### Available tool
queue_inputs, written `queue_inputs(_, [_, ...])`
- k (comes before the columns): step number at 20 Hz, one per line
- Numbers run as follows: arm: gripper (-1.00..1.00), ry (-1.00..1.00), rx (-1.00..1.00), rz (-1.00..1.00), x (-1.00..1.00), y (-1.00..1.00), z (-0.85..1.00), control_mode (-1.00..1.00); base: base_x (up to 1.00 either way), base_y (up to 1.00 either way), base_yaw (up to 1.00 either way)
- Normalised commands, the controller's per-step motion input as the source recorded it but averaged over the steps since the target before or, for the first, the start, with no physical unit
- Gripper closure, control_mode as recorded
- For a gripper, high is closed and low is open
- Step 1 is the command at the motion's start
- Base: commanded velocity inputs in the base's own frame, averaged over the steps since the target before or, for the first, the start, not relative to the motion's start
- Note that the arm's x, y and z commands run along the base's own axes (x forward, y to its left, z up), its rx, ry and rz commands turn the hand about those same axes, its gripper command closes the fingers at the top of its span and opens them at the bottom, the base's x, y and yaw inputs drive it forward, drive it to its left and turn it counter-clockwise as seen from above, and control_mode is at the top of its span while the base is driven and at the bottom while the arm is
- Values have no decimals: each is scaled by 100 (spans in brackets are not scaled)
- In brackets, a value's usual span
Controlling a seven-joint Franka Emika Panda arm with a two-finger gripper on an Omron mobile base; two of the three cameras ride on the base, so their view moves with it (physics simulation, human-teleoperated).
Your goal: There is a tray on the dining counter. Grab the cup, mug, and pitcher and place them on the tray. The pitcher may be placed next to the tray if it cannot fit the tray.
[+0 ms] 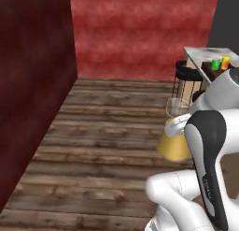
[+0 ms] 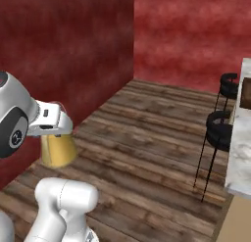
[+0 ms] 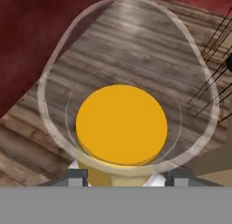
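Observation:
My gripper (image 3: 128,178) is shut on the pitcher (image 3: 121,125), one finger on each side of its clear neck. The hand view looks down through its wide rim onto the amber bottom. The pitcher (image 1: 173,146) hangs in the air above the wooden floor, upright, amber in its conical lower part, under the gripper (image 1: 177,125). From the right the pitcher (image 2: 58,150) hangs below the gripper (image 2: 55,131). Far off, the green mug (image 1: 215,64) and yellow cup (image 1: 225,62) stand on the dark tray (image 1: 215,75) on the dining counter (image 1: 198,52). The counter (image 2: 239,157) and tray (image 2: 245,100) show at the right edge.
Black wire stools stand in front of the counter (image 1: 187,75), (image 2: 219,131), (image 2: 229,84). A dark red wall (image 1: 32,85) runs along the left and a red wall (image 1: 140,33) closes the back. Open wooden floor (image 1: 107,146) lies between me and the counter.

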Motion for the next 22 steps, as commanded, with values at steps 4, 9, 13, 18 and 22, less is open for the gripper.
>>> queue_inputs(4, [100,0,0,0,0,0,0,100,87,28,-58])
queue_inputs(9, [100,0,0,0,0,0,0,100,93,30,-57])
queue_inputs(13, [100,0,0,0,0,0,0,100,96,37,-58])
queue_inputs(18, [100,0,0,0,0,0,0,100,84,37,-57])
queue_inputs(22, [100,0,0,0,0,0,0,100,44,40,-51])
